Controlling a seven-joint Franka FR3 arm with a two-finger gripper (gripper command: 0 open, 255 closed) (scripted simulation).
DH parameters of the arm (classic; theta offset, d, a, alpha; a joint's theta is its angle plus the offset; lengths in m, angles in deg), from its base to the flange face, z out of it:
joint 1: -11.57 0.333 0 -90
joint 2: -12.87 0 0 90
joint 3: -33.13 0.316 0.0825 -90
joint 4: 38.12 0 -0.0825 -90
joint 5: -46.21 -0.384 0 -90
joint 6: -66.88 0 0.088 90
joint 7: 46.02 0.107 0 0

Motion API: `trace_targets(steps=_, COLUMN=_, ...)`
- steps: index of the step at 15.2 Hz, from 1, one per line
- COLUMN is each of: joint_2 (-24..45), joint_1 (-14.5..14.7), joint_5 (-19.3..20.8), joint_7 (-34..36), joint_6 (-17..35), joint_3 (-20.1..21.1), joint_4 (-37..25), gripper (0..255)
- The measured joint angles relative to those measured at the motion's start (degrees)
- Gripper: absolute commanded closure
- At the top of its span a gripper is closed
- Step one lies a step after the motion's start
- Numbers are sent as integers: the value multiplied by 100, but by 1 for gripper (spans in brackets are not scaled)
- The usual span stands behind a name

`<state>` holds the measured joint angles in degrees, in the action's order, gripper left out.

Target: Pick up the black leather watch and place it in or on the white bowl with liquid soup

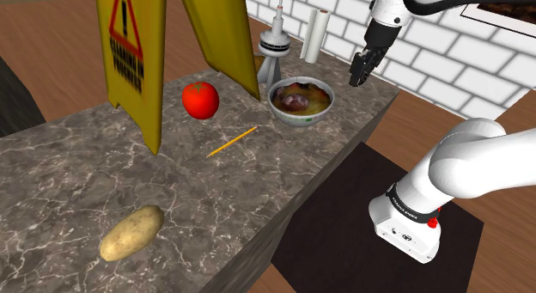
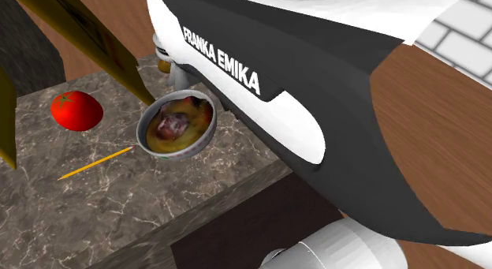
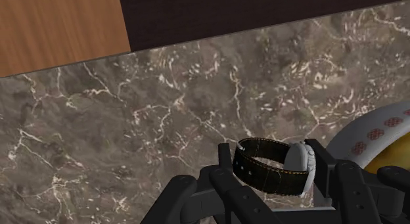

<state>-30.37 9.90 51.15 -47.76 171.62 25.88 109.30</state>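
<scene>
We have the black stitched-leather watch (image 3: pixel 273 165) clasped in our black two-finger gripper (image 1: pixel 356 77), aloft beside the white soup-filled bowl (image 1: pixel 302 121) on the grey marble counter (image 1: pixel 103 162), so only placing it remains

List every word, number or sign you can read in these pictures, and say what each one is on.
"FRANKA EMIKA": white letters on the arm's black link, second exterior view.
"!": in a red triangle on the yellow floor sign; the words under it are too blurred to read.
Small label on the arm's base: too small to read.
</scene>
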Motion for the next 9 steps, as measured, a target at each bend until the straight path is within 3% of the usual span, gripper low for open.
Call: trace_targets(steps=9, joint_2=3, joint_1=47, joint_5=-79, joint_7=55, joint_6=-614, joint_3=101, joint_4=-615, gripper=255)
